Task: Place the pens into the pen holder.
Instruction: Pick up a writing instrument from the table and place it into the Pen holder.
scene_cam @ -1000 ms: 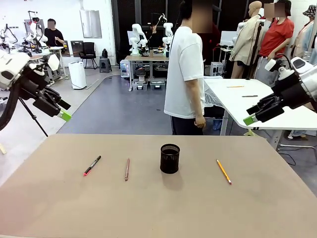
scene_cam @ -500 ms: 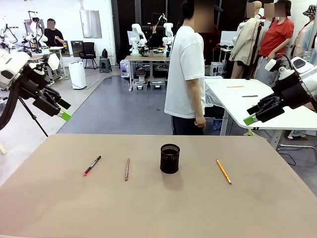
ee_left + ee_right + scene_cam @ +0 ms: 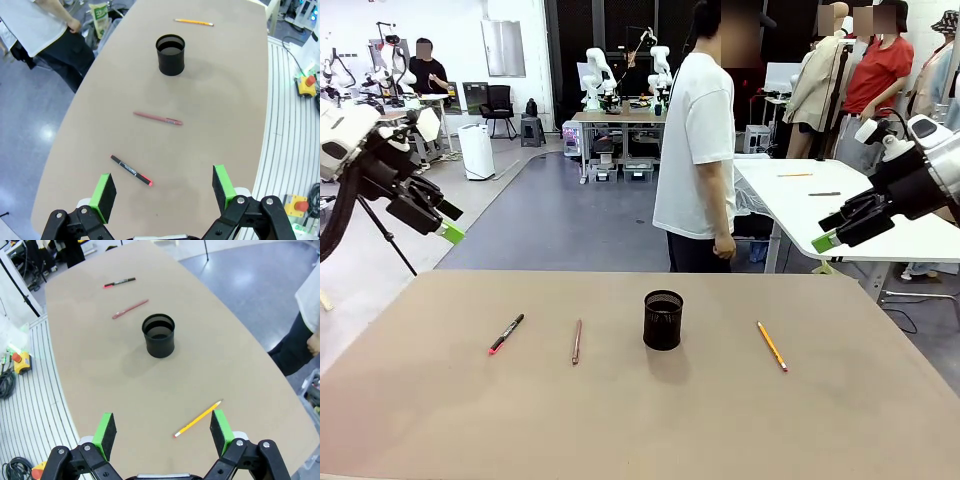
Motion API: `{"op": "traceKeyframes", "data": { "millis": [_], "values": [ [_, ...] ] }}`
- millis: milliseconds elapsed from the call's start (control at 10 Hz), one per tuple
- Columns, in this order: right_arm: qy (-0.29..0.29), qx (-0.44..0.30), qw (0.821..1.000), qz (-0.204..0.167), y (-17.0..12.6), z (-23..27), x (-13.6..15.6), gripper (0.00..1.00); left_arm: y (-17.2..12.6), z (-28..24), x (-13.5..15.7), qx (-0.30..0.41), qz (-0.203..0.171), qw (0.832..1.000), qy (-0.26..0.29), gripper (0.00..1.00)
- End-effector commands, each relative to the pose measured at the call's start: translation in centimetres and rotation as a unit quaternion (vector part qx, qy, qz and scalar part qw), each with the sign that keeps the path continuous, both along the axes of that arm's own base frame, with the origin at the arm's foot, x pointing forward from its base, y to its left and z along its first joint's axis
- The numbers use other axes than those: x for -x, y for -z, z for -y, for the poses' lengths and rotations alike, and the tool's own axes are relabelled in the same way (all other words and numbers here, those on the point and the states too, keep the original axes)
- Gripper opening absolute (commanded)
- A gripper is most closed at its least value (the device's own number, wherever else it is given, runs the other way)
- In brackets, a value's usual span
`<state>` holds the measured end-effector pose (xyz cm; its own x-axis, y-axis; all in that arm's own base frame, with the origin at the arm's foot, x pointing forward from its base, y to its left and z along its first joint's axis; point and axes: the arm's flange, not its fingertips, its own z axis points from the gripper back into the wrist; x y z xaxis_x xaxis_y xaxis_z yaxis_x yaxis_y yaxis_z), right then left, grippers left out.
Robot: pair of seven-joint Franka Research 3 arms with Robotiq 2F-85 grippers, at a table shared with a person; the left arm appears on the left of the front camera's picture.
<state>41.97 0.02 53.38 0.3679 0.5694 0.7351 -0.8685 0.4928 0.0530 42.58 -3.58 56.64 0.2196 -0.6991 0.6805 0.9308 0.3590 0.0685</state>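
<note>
Pen holder (image 3: 663, 320) stands upright mid-table, nothing sticking out of it. Black pen with red end (image 3: 506, 333) and reddish-brown pen (image 3: 577, 341) lie flat to its left, orange-yellow pencil (image 3: 771, 345) to its right, none touching. Left gripper (image 3: 448, 222) hangs high off the left far corner, jaws wide apart, empty, well apart from the pens. Right gripper (image 3: 828, 231) is likewise high at the right, spread and empty. Plain tan table (image 3: 640, 430). Person in white shirt (image 3: 695, 150) stands at the far side; grey-floored lab behind.
</note>
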Motion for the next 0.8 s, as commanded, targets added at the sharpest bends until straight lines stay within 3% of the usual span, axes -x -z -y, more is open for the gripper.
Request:
{"op": "traceKeyframes", "data": {
  "millis": [0, 200, 500, 700],
  "values": [
    [-0.002, -0.013, 1.0, 0.005, 0.0, -0.2, 0.1, 1.0, -0.3, 1.4, -0.1, -0.022, -0.031, 0.999, -0.033, 1.0],
    [-0.002, -0.013, 1.0, 0.005, 0.0, -0.2, 0.1, 1.0, -0.3, 5.7, -1.3, -0.053, -0.101, 0.985, -0.126, 1.0],
    [-0.002, -0.013, 1.0, 0.005, 0.0, -0.2, 0.1, 1.0, 1.2, 10.6, -4.4, -0.054, -0.137, 0.973, -0.179, 1.0],
    [-0.002, -0.013, 1.0, 0.005, 0.0, -0.2, 0.1, 1.0, 4.4, 14.5, -7.3, -0.073, -0.181, 0.947, -0.256, 1.0]
  ]
}}
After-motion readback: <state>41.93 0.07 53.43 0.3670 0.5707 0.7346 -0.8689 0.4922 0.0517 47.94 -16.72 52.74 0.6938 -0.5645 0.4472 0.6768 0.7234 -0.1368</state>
